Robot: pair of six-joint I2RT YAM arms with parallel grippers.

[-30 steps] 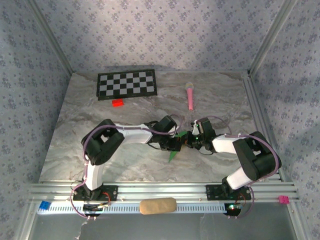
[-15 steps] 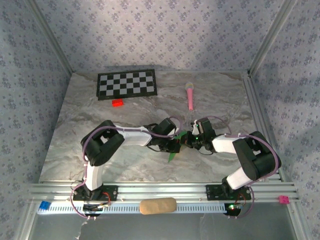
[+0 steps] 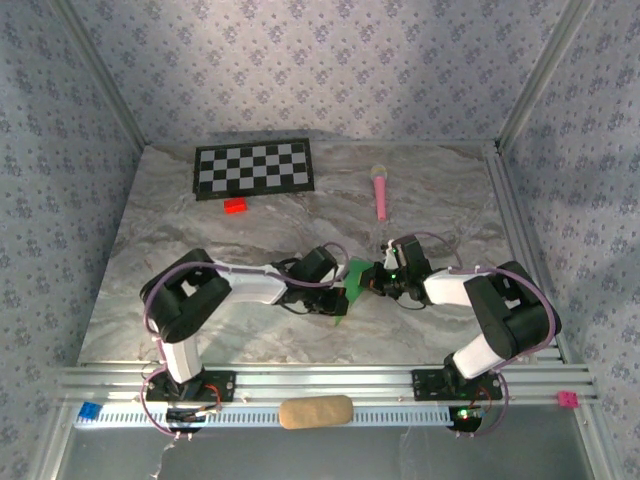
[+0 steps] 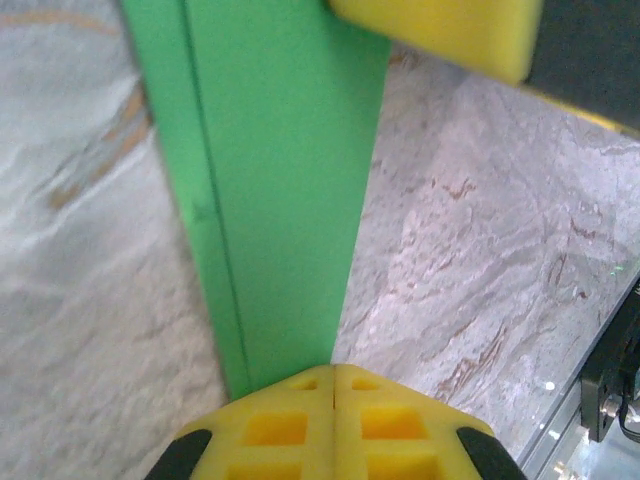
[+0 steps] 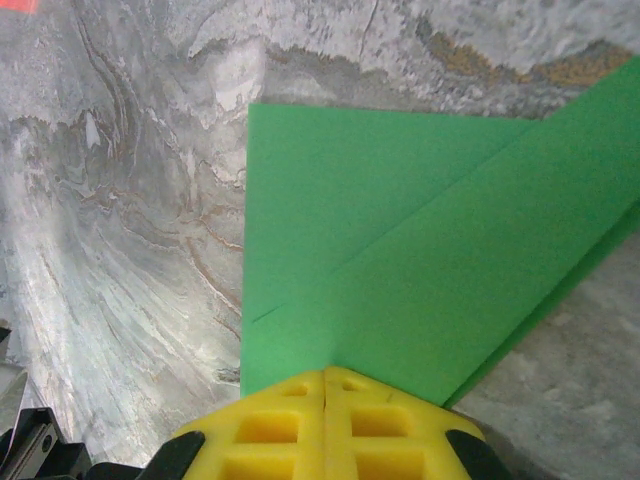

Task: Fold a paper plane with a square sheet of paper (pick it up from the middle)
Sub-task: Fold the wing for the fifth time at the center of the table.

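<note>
The square sheet of paper (image 3: 354, 276) is bright green and folded into a narrow pointed paper plane shape, lying on the marble table's middle under both grippers. My left gripper (image 3: 338, 293) is shut on its narrow end; in the left wrist view the green strip (image 4: 285, 190) with a long crease runs up from my shut jaws (image 4: 333, 372). My right gripper (image 3: 372, 284) is shut on the wider end. In the right wrist view, layered green flaps (image 5: 400, 260) spread out from its jaws (image 5: 325, 376). The right gripper's yellow finger (image 4: 440, 30) shows at the top of the left wrist view.
A black-and-white checkerboard (image 3: 253, 168) lies at the back left with a small red block (image 3: 236, 206) in front of it. A pink microphone-shaped toy (image 3: 381, 191) lies at the back right. A tan pad (image 3: 315, 411) rests on the front rail.
My left arm has swung left and lower, stretching out along the table. The green paper has tilted, and more of it shows between the two grippers. The right arm has hardly moved.
</note>
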